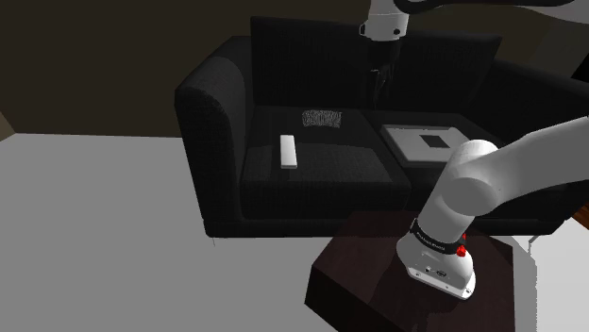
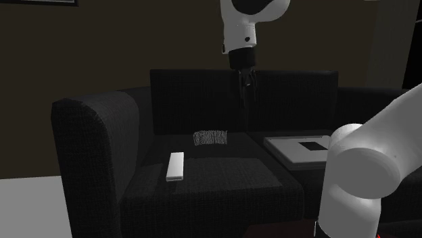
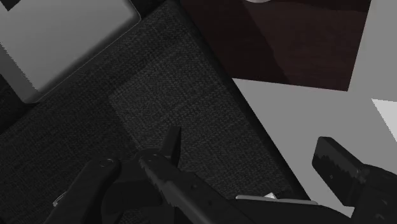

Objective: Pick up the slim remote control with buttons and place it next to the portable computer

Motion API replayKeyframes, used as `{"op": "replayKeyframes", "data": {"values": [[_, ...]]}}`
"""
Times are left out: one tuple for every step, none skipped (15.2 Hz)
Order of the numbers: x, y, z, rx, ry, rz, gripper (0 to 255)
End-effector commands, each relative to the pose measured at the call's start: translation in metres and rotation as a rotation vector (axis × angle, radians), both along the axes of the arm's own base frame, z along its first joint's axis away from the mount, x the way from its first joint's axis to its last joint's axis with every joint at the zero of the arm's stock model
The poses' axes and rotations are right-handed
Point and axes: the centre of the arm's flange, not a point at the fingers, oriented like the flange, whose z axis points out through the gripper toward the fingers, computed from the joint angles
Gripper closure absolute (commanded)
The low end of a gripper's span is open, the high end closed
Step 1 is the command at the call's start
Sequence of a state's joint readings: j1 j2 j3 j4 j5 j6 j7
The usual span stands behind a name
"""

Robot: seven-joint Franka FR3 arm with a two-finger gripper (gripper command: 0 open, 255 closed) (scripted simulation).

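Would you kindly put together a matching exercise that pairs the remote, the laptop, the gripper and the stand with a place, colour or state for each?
Things:
1. remote
2. laptop
3. gripper
4. stand

Descriptions:
A. dark reddish-brown box in front of the sofa
B. open, hanging above the seat
C. white, lying on the sofa at the shoulder view's left
D. flat and grey, lying on the sofa at the shoulder view's right

Pairs: 1-C, 2-D, 3-B, 4-A
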State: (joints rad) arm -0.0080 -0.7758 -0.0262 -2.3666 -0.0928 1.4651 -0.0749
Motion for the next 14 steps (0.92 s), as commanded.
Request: {"op": "replayKeyframes", "data": {"values": [[0.000, 0.000, 0.000, 0.000, 0.000, 0.000, 0], [0.008, 0.005, -0.008, -0.001, -0.006, -0.027, 0], [0.016, 0.009, -0.017, -0.001, -0.012, -0.054, 0], [0.025, 0.013, -0.025, -0.002, -0.018, -0.081, 0], [0.033, 0.017, -0.034, -0.002, -0.024, -0.108, 0], [0.042, 0.021, -0.042, -0.003, -0.030, -0.135, 0], [0.051, 0.024, -0.050, -0.003, -0.036, -0.162, 0], [0.060, 0.028, -0.058, -0.004, -0.042, -0.189, 0], [0.069, 0.030, -0.066, -0.004, -0.048, -0.216, 0], [0.078, 0.033, -0.074, -0.005, -0.054, -0.243, 0], [0.087, 0.036, -0.082, -0.005, -0.060, -0.270, 0], [0.097, 0.038, -0.090, -0.006, -0.066, -0.297, 0], [0.106, 0.040, -0.098, -0.006, -0.071, -0.324, 0], [0.116, 0.042, -0.106, -0.007, -0.077, -0.351, 0]]}}
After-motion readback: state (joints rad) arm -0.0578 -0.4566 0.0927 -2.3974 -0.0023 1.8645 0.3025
